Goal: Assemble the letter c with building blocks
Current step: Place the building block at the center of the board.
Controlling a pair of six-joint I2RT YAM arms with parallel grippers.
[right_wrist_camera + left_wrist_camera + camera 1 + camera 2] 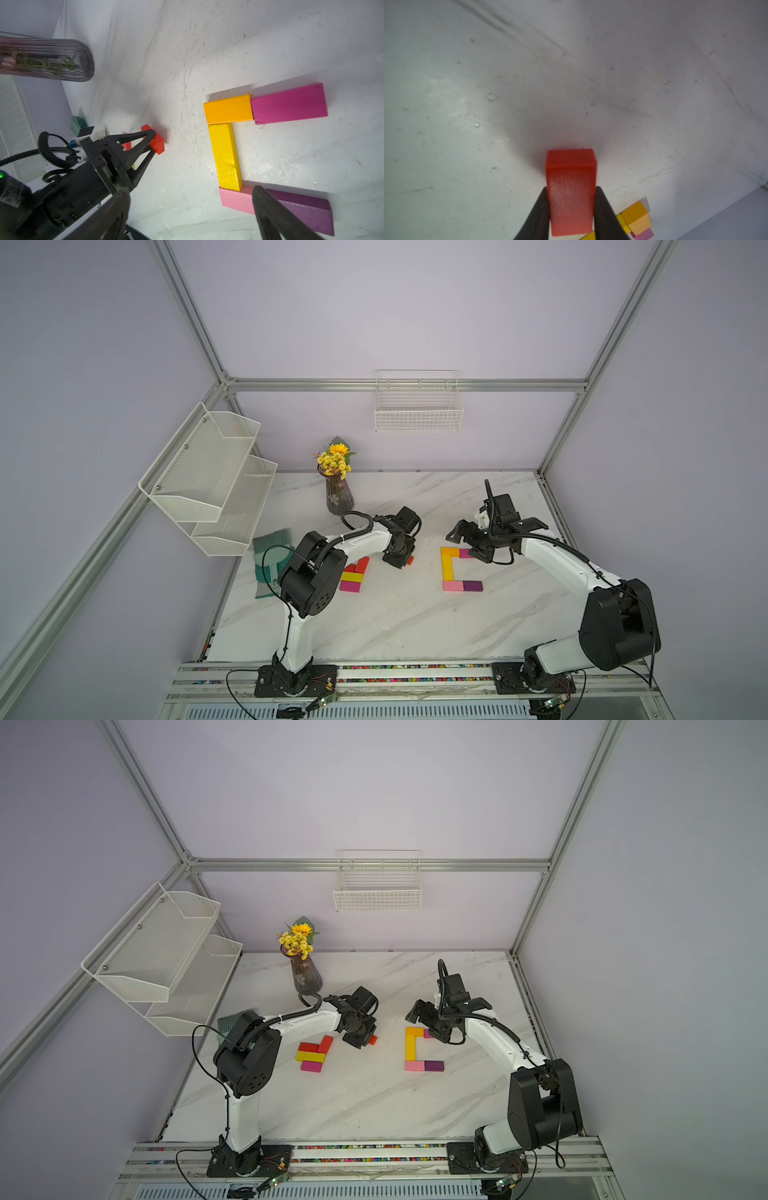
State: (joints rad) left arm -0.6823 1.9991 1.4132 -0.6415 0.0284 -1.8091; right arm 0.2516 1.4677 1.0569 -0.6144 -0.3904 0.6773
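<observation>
Right wrist view: five blocks (225, 158) are set in a C; one red block (159, 145) is gripped by the left gripper (153, 143); the right gripper (190, 188) is shown open.

Pale lilac walls (395, 302) close the back and sides, edged by an aluminium frame (407, 384). A white wire basket (417, 414) hangs on the back wall, a two-tier mesh shelf (208, 472) on the left one. The table (395, 622) is white marble, grey-veined. A dark vase (338, 497) of yellow flowers (334, 458) stands near its back edge, a teal dustpan (266, 570) at its left. Soft, even light.
</observation>
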